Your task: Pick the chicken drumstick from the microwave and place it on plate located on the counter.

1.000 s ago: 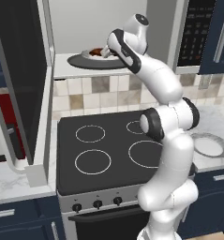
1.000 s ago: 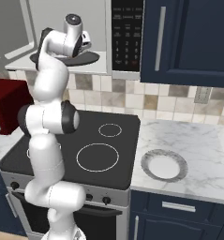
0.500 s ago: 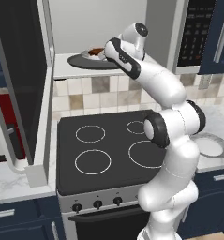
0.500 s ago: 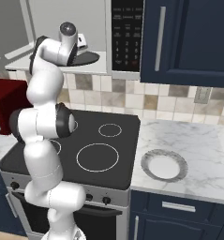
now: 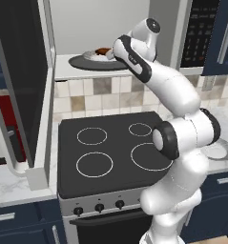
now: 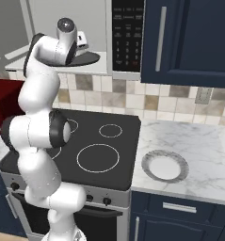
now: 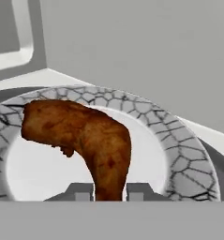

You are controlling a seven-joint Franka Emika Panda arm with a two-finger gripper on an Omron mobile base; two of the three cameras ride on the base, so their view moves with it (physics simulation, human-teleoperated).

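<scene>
The chicken drumstick is held just above a small white plate with a grey crackle rim, on the dark turntable inside the microwave. My gripper reaches into the cavity. Its fingertips press both sides of the drumstick's tapered end with no gap showing. From the left base view the drumstick peeks out just left of my wrist. The microwave door hangs wide open on the left. An empty plate waits on the white marble counter to the right of the stove.
The black stovetop with white rings lies below the microwave. The black button panel and a navy wall cabinet sit right of the cavity. A dark red appliance stands at the left.
The arm's upper joints have swung and the wrist has drawn back slightly from the turntable's middle. The drumstick has moved back and slightly up with the gripper, and both plates have stayed where they were.
</scene>
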